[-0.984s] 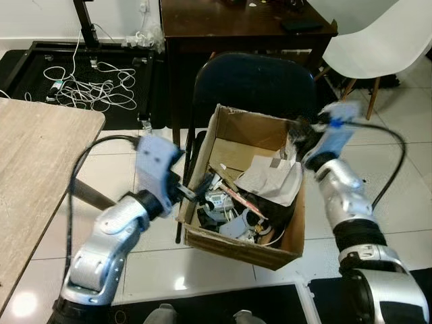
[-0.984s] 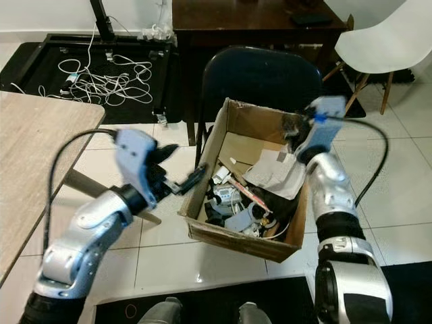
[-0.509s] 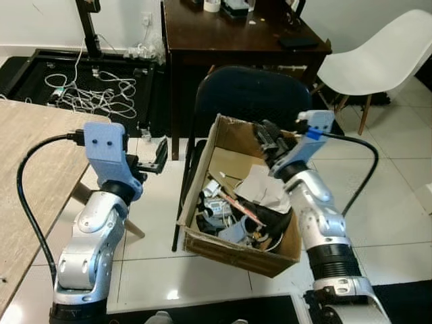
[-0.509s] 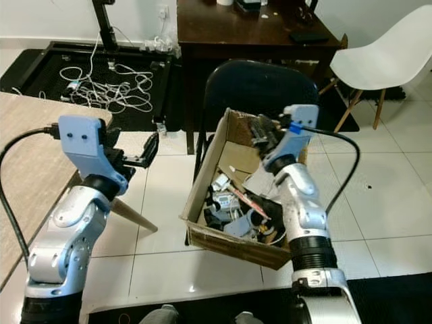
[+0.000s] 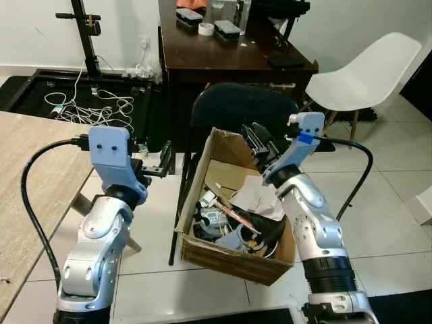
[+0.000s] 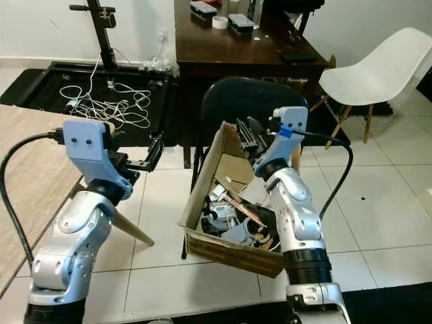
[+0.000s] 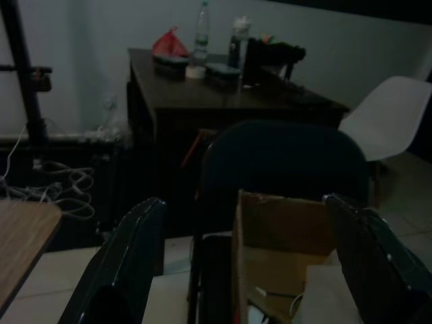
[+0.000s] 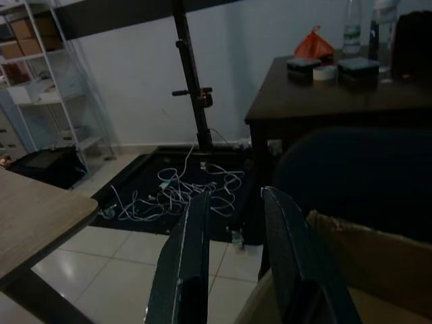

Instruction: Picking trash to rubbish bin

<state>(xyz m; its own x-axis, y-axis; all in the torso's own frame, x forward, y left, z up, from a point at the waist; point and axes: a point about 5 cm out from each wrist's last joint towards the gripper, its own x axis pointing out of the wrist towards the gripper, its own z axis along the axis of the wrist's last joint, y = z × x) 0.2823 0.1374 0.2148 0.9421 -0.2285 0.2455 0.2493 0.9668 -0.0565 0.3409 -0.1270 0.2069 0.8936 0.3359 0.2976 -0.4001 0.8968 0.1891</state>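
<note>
Lifting clear of the cardboard box (image 5: 233,253), which sits on the seat of a dark chair (image 5: 243,108) with trash (image 5: 233,216) piled inside, both arms have risen. The left gripper (image 5: 156,162) is spread empty beside the box's left wall; the right gripper (image 5: 260,143), slightly parted, holds nothing above its back edge, so the drop looks done.

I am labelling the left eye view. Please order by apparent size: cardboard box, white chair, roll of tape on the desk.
1. cardboard box
2. white chair, though it stands farther away, so this ranking is unsure
3. roll of tape, clearly smallest
</note>
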